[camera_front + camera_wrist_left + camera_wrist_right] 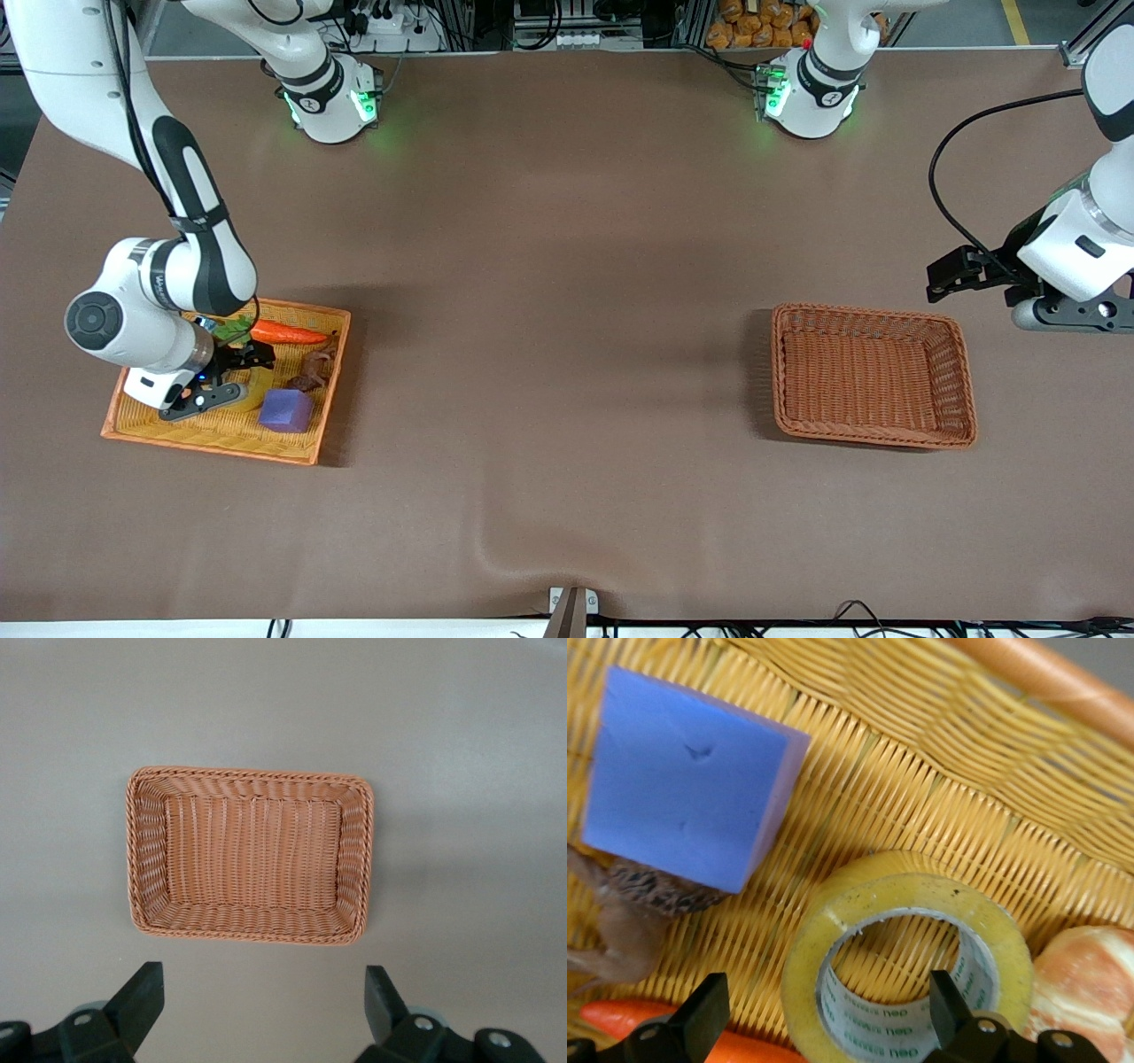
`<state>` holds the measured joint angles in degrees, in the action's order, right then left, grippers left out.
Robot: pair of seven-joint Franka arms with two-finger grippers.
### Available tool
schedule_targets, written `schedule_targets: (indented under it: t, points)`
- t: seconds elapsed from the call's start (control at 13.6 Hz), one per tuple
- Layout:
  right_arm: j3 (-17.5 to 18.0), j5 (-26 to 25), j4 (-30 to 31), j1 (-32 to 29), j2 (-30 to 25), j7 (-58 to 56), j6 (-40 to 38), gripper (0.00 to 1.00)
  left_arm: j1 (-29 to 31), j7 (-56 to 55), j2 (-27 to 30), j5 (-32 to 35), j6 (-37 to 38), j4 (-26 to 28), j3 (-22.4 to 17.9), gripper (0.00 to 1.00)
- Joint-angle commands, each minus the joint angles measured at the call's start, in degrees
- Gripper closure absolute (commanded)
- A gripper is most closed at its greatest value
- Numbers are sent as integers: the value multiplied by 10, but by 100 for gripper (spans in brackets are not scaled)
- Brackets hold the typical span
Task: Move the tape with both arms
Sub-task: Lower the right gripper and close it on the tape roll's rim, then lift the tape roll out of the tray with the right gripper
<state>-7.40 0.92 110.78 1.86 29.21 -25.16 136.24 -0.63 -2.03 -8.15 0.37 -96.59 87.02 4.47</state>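
Note:
The tape, a yellowish translucent roll with a grey inner core, lies flat in the yellow woven tray at the right arm's end of the table. It shows partly under the gripper in the front view. My right gripper is open and low over the roll, with one finger outside it and the other finger over its hole. In the front view the right gripper is down in the tray. My left gripper is open and empty, waiting in the air beside the brown basket.
The tray also holds a purple cube, a carrot, a brown figure and an orange-white fruit touching the tape. An empty brown wicker basket stands toward the left arm's end, also in the left wrist view.

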Motion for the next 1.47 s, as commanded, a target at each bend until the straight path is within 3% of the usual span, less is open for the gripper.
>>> schedule_targets:
  t: [0.0,0.15,0.37,0.44,0.74,1.03,1.18,1.4]
  points:
    - [6,-1,-2,-12,9,-8,4,14,0,7,1,-2,-16,0,2,0]
    - [6,-1,-1,-14,15,-8,10,36,-2,9,1,-3,-21,-1,2,0]
    - [6,-1,0,-14,15,-9,8,85,0,10,2,-3,-20,-2,2,0]
    - [6,-1,0,-14,15,-12,8,97,0,11,2,-3,-21,-2,2,0]
    - [6,-1,-16,-12,-29,-24,-36,100,-3,13,1,-1,-27,-4,2,0]
    - [6,-2,-156,7,-47,-15,-245,100,5,16,1,-2,-27,-2,1,0]
    - [6,-2,-216,38,-44,56,-331,100,4,16,0,-2,-27,-1,1,0]
    - [7,1,-223,115,-44,177,-332,100,5,16,-5,3,-27,-2,1,0]
